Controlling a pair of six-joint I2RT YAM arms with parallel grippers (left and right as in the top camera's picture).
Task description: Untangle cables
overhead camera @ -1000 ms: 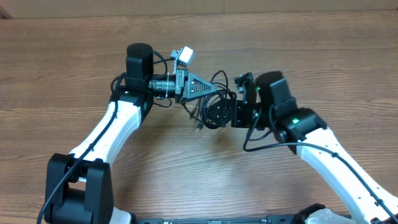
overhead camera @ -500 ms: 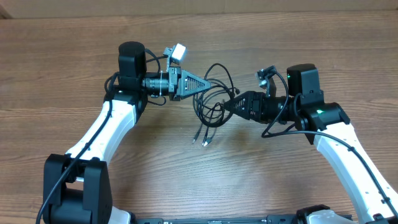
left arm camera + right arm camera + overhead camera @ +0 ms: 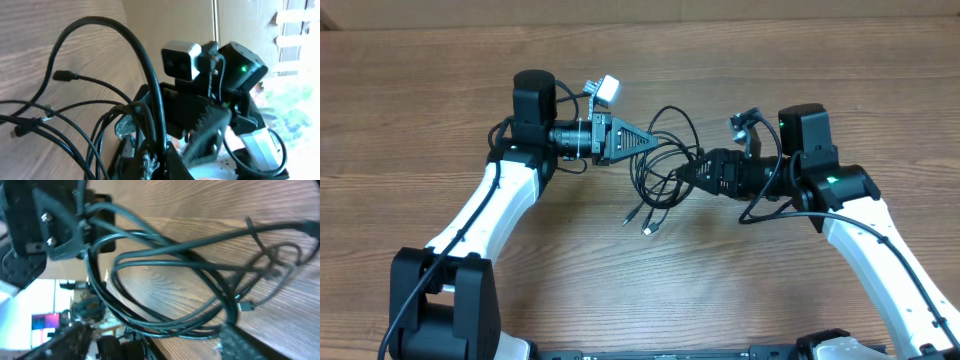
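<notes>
Between the two arms, well above the table (image 3: pixel 440 90), the cables (image 3: pixel 660 186) hang as one knotted bunch. The left gripper (image 3: pixel 646 141) pinches a few strands tight at its tip. The right gripper (image 3: pixel 686 173) has its fingers (image 3: pixel 235 342) wide, with loops running across the gap, seemingly unclamped, though that wrist view is blurred. Two plugs (image 3: pixel 648 232) dangle above the table. Little is done, I judge: loops cross everywhere and no cord lies separate.

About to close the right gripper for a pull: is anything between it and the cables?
Nothing visible. The cables run between the open fingers of the right gripper, and the left gripper is shut on the same bundle from the other side. Only bare wooden table lies below.
</notes>
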